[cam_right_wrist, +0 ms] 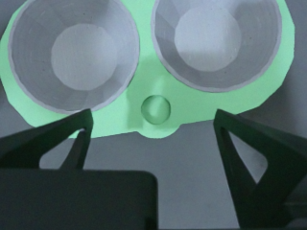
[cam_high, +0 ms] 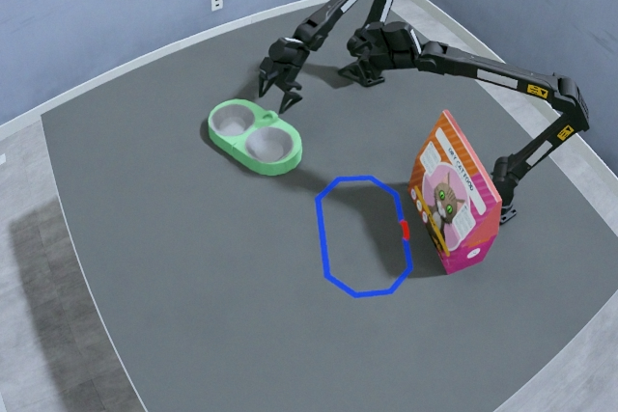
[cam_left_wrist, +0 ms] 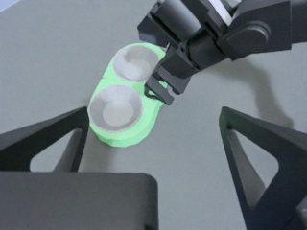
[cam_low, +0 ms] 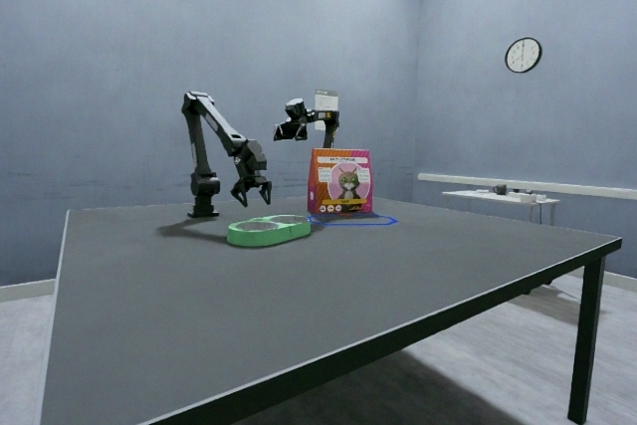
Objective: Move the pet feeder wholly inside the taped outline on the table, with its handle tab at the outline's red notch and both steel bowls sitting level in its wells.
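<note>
The green feeder [cam_high: 238,140] [cam_low: 252,240] [cam_left_wrist: 120,139] [cam_right_wrist: 144,77] lies flat on the table, outside the blue outline [cam_high: 323,237]. Both steel bowls [cam_high: 233,120] [cam_high: 269,144] [cam_right_wrist: 83,55] [cam_right_wrist: 207,38] sit in its wells and look level. Its handle tab [cam_high: 269,116] [cam_right_wrist: 155,131] faces the right arm's base. The red notch [cam_high: 405,230] is on the outline's side nearest the box. My right gripper [cam_high: 270,103] [cam_low: 256,203] [cam_left_wrist: 154,80] [cam_right_wrist: 153,115] is open and empty, above the tab side. My left gripper [cam_low: 291,139] [cam_left_wrist: 153,113] is open and empty, raised well above the table.
A tall cat food box [cam_high: 451,198] [cam_low: 341,181] stands right beside the notch side of the outline, in front of the left arm's base. In the top view the left gripper overlaps the right arm's base [cam_high: 368,79]. The wall is behind both arms.
</note>
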Robot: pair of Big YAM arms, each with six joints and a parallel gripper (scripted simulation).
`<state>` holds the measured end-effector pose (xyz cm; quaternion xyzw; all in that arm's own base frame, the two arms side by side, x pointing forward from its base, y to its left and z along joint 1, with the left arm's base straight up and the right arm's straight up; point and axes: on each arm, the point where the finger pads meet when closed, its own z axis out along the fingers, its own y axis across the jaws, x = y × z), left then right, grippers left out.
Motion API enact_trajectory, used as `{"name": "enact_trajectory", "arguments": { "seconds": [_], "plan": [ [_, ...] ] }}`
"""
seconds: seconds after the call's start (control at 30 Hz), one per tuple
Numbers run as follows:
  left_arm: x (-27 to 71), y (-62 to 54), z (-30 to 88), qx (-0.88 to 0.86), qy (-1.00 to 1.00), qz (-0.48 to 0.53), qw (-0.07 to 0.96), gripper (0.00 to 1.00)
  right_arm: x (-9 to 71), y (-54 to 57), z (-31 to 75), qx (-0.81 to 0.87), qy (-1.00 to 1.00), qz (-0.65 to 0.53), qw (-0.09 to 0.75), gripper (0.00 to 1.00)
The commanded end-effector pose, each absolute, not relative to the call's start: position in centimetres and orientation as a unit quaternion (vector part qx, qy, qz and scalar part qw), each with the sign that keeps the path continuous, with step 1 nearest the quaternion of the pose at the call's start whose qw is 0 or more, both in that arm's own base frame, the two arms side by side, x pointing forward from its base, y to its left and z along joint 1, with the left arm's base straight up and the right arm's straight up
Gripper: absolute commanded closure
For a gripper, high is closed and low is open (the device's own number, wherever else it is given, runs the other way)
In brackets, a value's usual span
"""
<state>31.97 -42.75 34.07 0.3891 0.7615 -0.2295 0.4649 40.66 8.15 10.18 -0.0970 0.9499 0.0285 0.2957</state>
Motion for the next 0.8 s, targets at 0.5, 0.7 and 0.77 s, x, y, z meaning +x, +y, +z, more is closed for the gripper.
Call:
{"name": "enact_trajectory", "arguments": {
  "seconds": [0.5,0.7,0.77],
  "plan": [
    [32.6,-43.7,38.1,0.374,0.745,-0.248,0.494,0.00,43.0,9.1,11.0,-0.333,0.914,-0.033,0.228,0.63],
    [32.6,-43.7,38.1,0.374,0.745,-0.248,0.494,0.00,42.9,9.2,10.4,-0.430,0.884,-0.045,0.177,0.63],
    [32.6,-43.7,38.1,0.374,0.745,-0.248,0.494,0.00,42.9,9.5,10.1,-0.487,0.860,-0.046,0.144,0.63]
  ]
}}
